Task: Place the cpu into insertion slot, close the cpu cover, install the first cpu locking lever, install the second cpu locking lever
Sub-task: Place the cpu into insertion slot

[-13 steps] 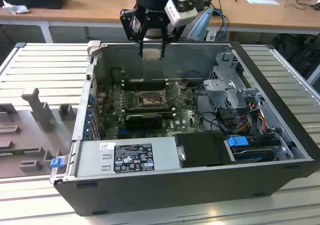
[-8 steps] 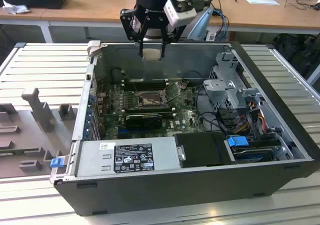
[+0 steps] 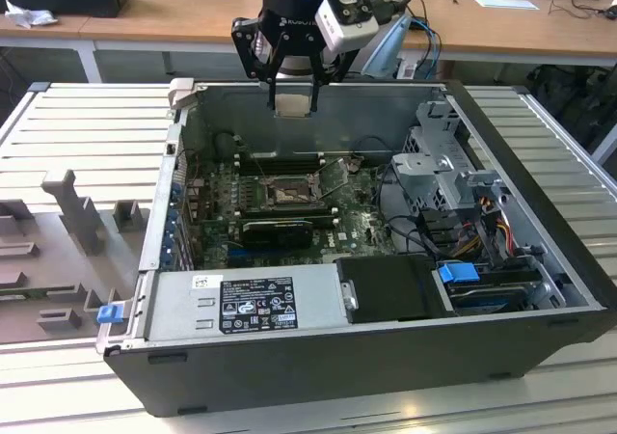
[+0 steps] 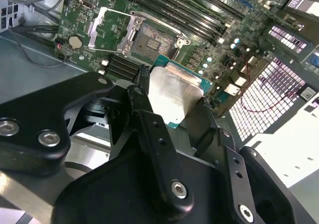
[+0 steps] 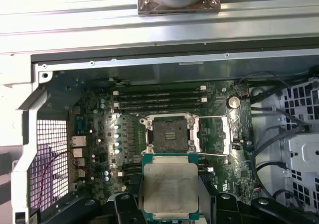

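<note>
Exterior view: jaws are clamping the cpu (image 3: 292, 105), hanging above the open case's (image 3: 386, 366) far edge. Second wrist view: insertion slot (image 4: 153, 42) is lying bare, cpu cover (image 4: 95, 30) standing open beside it. First wrist view: cpu (image 5: 170, 186) is hanging clear of the slot (image 5: 167, 134).

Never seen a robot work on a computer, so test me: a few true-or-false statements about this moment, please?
1. The pincer grips the cpu. True.
2. The cpu sits in the insertion slot. False: the slot is empty, and the cpu is held in the air above it.
3. The cpu cover is shut. False: it lies flipped open beside the slot.
4. The computer case is open, its inside showing. True.
</note>
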`<state>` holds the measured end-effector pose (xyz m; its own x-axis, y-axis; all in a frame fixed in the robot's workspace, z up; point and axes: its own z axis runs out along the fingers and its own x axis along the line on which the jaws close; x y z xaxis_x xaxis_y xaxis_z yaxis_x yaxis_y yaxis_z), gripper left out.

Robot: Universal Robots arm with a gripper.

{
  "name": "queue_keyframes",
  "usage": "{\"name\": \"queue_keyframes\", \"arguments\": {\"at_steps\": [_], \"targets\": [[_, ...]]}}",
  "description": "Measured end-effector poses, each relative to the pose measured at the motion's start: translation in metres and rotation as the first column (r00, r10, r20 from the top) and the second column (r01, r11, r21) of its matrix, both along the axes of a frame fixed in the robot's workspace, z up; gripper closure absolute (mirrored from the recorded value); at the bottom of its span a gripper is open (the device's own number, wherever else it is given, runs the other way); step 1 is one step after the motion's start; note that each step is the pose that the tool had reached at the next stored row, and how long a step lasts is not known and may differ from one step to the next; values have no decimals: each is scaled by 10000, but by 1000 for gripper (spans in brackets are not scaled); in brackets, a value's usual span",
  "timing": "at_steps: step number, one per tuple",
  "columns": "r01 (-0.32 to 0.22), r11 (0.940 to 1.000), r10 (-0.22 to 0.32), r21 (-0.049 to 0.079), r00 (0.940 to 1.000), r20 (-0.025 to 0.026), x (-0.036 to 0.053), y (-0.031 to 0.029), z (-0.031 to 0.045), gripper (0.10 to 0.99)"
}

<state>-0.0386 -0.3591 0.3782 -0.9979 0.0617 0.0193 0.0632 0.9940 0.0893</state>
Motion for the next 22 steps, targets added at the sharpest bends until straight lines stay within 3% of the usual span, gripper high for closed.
{"name": "queue_keyframes", "arguments": {"at_steps": [22], "targets": [[176,9998,-176,0,9998,0,0,0,0,553]]}}
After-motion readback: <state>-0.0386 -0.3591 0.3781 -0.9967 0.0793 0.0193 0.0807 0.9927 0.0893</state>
